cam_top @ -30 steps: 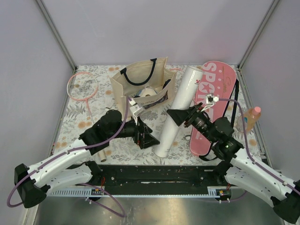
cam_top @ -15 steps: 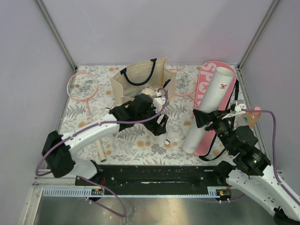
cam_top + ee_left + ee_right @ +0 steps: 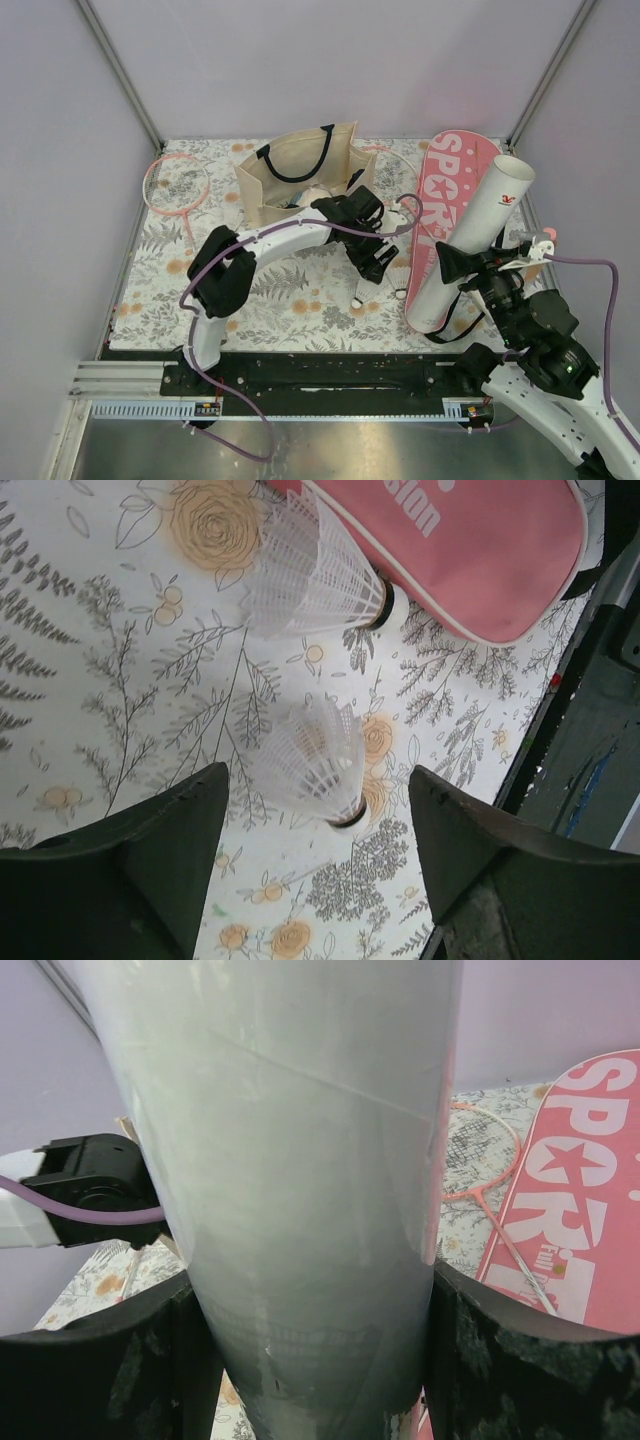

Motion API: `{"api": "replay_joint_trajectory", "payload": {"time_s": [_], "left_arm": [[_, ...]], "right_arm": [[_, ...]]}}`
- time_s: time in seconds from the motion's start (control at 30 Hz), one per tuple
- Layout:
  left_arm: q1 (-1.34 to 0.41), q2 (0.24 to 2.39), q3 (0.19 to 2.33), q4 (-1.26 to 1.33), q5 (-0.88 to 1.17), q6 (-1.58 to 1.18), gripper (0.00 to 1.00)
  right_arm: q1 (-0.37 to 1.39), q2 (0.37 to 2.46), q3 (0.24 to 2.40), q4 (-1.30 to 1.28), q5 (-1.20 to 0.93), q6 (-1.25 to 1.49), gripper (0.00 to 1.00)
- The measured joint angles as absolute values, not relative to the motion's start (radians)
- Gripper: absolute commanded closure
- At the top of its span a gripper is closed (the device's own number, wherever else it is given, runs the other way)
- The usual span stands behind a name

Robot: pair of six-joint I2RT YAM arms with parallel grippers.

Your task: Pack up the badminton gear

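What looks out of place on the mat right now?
One shuttlecock and a second shuttlecock lie tipped on their sides, loose on the floral mat just off the end of the pink cover, below the open left gripper. The right gripper holds the white tube steeply tilted over the cover.

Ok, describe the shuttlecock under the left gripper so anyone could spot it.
Find the pink SPORT cover on the floral mat; two shuttlecocks lie off its rounded end. The wanted shuttlecock sits between the left gripper's open fingers, clear of the cover; the other shuttlecock lies right beside the cover's edge.
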State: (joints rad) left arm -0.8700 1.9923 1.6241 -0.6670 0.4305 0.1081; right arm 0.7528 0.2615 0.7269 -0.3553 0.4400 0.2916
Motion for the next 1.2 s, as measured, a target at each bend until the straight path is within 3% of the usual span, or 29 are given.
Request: {"api": "replay_joint_trajectory", "payload": {"time_s": [0.3,0.4,0.6,0.9,1.03,1.2], "left_arm": [[-0.871,2.109,1.65,-0.697,0.547,0.143,0.42],[-0.871,2.108,1.623,-0.714,0.58,0.159,0.52],[-0.871,2.101,1.56,-0.736,0.598,0.176,0.84],[-0.871,2.024,1.51,-0.753,0.607,0.154,0.84],[-0.87,1.958,1.51,-0.759,0.606,0.138,1.0],[-0.864,1.88,1.511,-0.779,0.602,0.102,1.0]], "right_arm": [[0.753,0.257,0.73,-0.376,0.448,0.284,0.45],[0.753,0.257,0.73,-0.385,0.451,0.284,0.45],[0.753,0.258,0.73,-0.387,0.451,0.285,0.45],[0.753,0.27,0.72,-0.387,0.424,0.292,0.44],[0.753,0.286,0.708,-0.387,0.401,0.297,0.44],[0.753,0.295,0.693,-0.387,0.381,0.302,0.44]]}}
